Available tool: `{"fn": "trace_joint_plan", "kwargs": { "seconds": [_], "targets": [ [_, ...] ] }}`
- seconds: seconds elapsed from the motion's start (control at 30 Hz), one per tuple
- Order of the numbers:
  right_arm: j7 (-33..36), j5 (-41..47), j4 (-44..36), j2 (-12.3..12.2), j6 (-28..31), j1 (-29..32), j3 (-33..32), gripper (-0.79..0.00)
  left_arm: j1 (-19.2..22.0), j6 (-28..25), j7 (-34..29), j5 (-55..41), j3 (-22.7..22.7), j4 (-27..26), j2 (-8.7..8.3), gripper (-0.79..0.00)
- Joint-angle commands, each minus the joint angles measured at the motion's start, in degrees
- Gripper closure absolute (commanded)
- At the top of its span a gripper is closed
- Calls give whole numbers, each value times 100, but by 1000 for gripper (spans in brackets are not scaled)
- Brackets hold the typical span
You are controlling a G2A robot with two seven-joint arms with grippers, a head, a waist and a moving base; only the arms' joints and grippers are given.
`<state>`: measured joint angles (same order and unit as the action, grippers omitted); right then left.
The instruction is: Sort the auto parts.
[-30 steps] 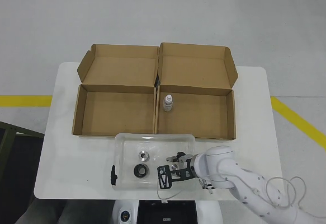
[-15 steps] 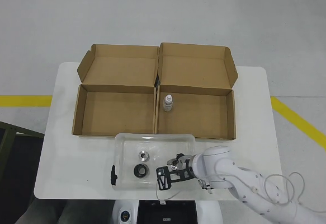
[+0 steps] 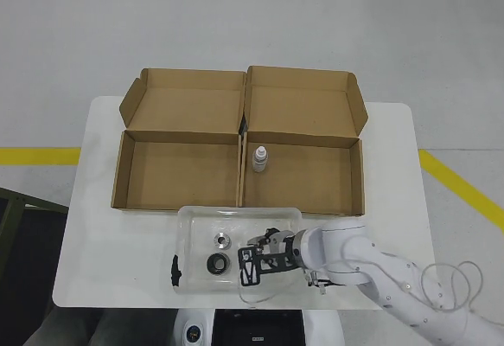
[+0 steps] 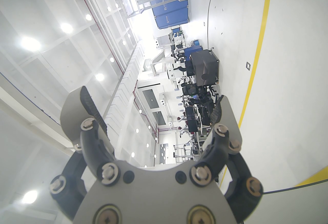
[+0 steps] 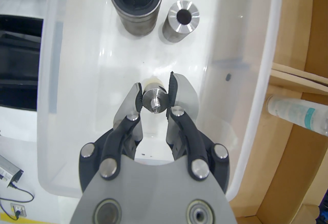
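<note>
Desk (image 3: 96,251): carried two open cardboard boxes (image 3: 178,173) along its far edge.
Tray (image 3: 239,210): clear plastic, at the desk's near edge.
My right gripper (image 5: 155,98): inside the tray, pinching a small steel stud (image 5: 153,103).
My left gripper (image 4: 153,96): spread, holding nothing.
Bottle (image 3: 259,158): upright in the right box.
Black sleeve (image 5: 136,1), steel sleeve (image 5: 181,21): side by side in the tray, apart from the stud.

Overhead cam & close R-wrist cam share tray (image 3: 198,227) (image 5: 82,60).
</note>
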<state>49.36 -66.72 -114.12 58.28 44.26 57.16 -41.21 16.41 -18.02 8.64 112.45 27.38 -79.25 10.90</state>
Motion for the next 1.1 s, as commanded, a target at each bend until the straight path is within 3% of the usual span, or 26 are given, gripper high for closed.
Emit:
{"fn": "trace_joint_plan", "kwargs": {
  "seconds": [0.0, 0.33, 0.6, 1.07],
  "targets": [
    [-333, 60, 40, -13, 14, 40, -107, 0, 0, 0, 0, 0, 0, 0, 0, -785],
    [-1872, -15, 22, -75, 63, 264, -638, 0, 0, 0, 0, 0, 0, 0, 0, -785],
    [-2628, 41, 139, -83, -15, 265, -990, 0, 0, 0, 0, 0, 0, 0, 0, -785],
    [-2930, 384, 195, -155, 45, 190, -1789, 0, 0, 0, 0, 0, 0, 0, 0, -785]
  ]
}}
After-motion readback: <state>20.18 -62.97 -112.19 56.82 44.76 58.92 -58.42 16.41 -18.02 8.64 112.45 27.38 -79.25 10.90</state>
